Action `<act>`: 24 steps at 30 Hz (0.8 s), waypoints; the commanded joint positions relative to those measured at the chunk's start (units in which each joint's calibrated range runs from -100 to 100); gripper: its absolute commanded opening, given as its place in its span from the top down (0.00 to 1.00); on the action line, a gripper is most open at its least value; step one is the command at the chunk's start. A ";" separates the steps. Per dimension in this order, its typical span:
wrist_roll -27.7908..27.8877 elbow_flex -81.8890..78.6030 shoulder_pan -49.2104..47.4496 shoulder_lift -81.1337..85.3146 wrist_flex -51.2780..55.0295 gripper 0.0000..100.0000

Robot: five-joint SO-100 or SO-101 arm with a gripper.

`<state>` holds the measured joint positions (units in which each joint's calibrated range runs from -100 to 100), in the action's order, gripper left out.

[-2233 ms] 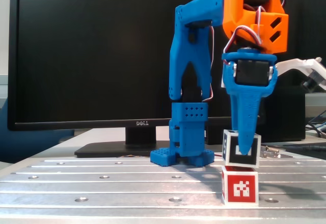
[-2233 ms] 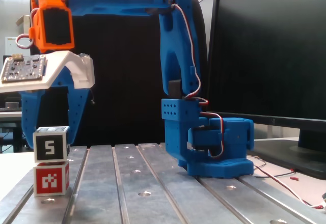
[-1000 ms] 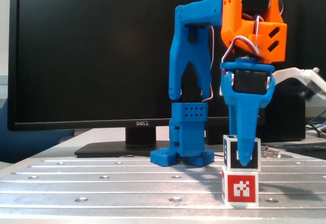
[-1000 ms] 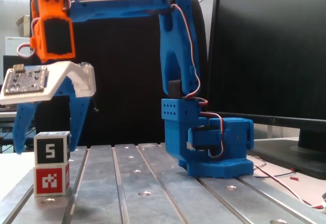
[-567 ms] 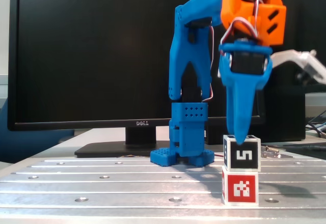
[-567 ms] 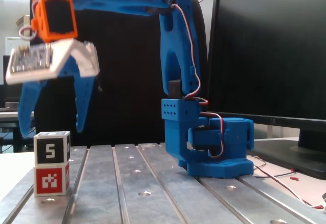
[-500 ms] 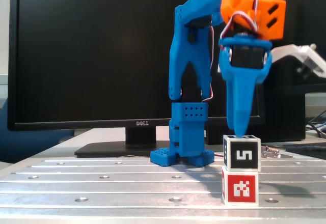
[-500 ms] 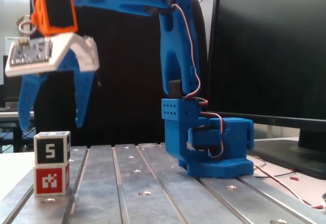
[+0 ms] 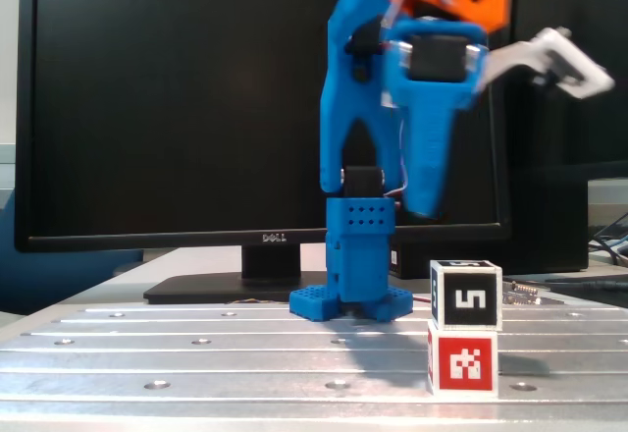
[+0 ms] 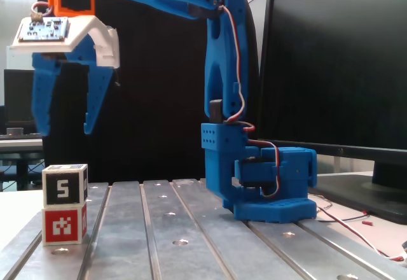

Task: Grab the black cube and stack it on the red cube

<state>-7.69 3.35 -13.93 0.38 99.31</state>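
Observation:
The black cube (image 9: 465, 296) (image 10: 64, 186), white-edged with a white "5" mark, rests squarely on top of the red cube (image 9: 462, 360) (image 10: 63, 223) on the metal table. Both fixed views show the two-cube stack. My blue gripper (image 9: 424, 206) (image 10: 65, 130) hangs in the air well above the stack, clear of it. Its two fingers stand apart with nothing between them, so it is open. A white camera mount (image 10: 67, 35) sits on the wrist.
The arm's blue base (image 9: 358, 265) (image 10: 270, 188) stands on the slotted aluminium table (image 9: 196, 353) (image 10: 191, 235). A black Dell monitor (image 9: 186, 108) fills the back, its stand behind the base. Small metal parts (image 9: 520, 296) lie right of the stack.
The gripper has let go of the black cube, leaving it on the red cube, and has risen well above the stack, shifting slightly toward the base. The red cube has not moved.

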 commanded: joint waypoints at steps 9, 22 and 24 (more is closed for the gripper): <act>8.42 -17.60 9.46 16.75 -8.72 0.90; 8.42 -47.63 10.20 36.96 -27.53 0.97; 8.37 -51.43 10.20 39.64 -29.67 0.97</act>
<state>0.87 -44.47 -3.70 35.73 72.58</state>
